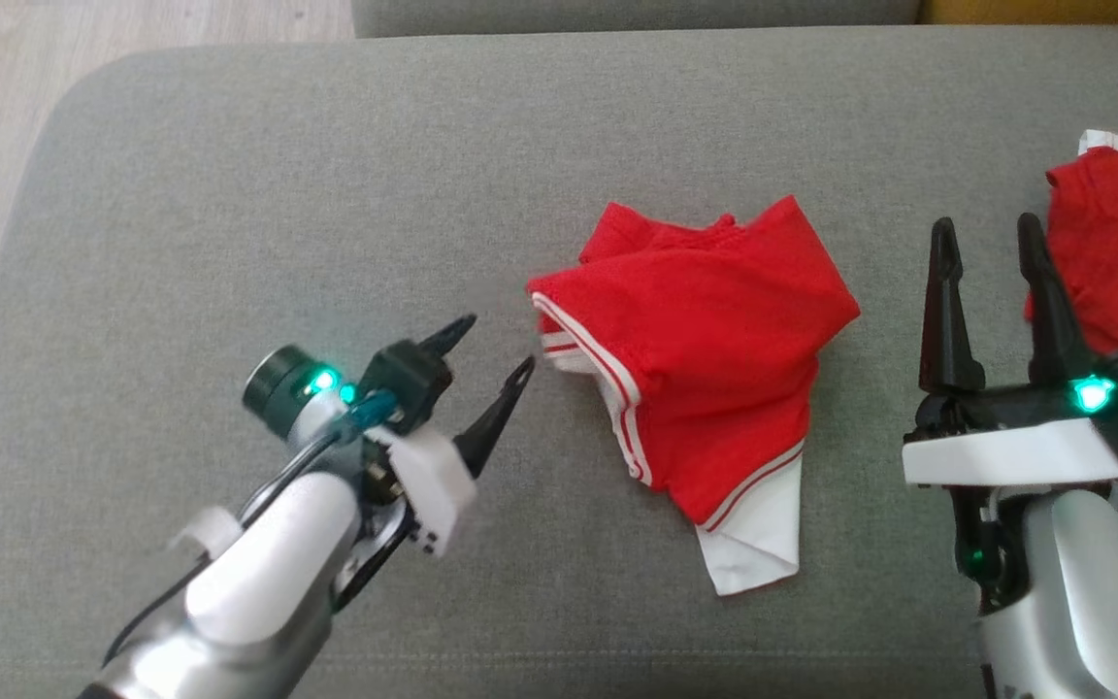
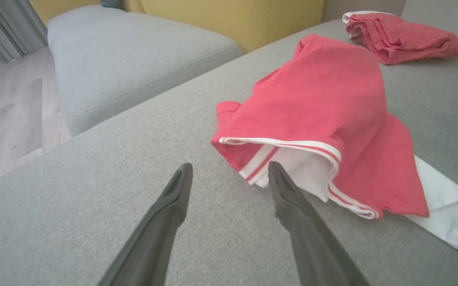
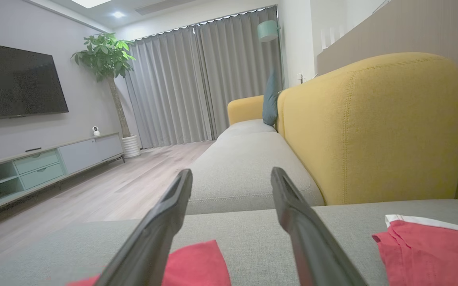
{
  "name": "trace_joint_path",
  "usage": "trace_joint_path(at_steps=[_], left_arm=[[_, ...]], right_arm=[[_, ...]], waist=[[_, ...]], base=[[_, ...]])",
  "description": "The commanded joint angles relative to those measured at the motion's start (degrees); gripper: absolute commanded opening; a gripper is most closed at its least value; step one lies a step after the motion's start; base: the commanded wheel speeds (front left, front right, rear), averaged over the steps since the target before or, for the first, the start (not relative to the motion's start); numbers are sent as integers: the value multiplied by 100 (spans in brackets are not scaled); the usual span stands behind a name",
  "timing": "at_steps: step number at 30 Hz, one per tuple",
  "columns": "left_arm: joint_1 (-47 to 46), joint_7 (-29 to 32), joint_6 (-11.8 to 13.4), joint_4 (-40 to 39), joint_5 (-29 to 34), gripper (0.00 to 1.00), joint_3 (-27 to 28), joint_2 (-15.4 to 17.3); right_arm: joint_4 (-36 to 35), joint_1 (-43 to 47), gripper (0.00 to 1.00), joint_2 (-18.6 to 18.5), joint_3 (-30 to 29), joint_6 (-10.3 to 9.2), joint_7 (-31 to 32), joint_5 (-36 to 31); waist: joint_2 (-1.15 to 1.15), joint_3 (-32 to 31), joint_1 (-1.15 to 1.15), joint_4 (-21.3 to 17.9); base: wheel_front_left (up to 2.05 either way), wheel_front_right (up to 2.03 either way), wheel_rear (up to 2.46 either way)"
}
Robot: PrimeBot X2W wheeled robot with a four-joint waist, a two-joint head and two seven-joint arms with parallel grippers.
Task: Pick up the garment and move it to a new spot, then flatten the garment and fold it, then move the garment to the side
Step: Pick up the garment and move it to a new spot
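Head view: my left fingers (image 1: 499, 416) and right fingers (image 1: 947, 311), both spread and empty, flank the red garment (image 1: 714, 359) on the sofa cushion (image 1: 229, 194).

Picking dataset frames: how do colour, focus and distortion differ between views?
Head view: even light, garment vivid red, faint shadows. Left wrist view: garment washed pinkish, left end effector fingers soft up close. Right wrist view: wide-angle stretch, right end effector fingers blurred.

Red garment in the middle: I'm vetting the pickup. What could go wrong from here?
The open left gripper points at the striped hem; it might pinch one layer, so the crumpled garment drags. The open right gripper stands beside a second red garment and could snag it.
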Motion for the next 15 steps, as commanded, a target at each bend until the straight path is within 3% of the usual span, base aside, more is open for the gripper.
trace_joint_path(at_steps=[1,7,15], left_arm=[[-169,14,-39,-209,-75,100,189,240],[52,128,-130,-368,-218,100,193,641],[359,-602,769,-939,-596,100,1144,787]], right_arm=[[-162,-47,100,-9,115,37,-7,42],[-155,-23,100,-9,77,37,-12,44],[-156,61,100,-9,138,37,-26,78]], waist=[[0,-17,0,-1],[0,-60,0,46],[0,-117,0,121]], base=[[0,0,0],[0,0,0],[0,0,0]])
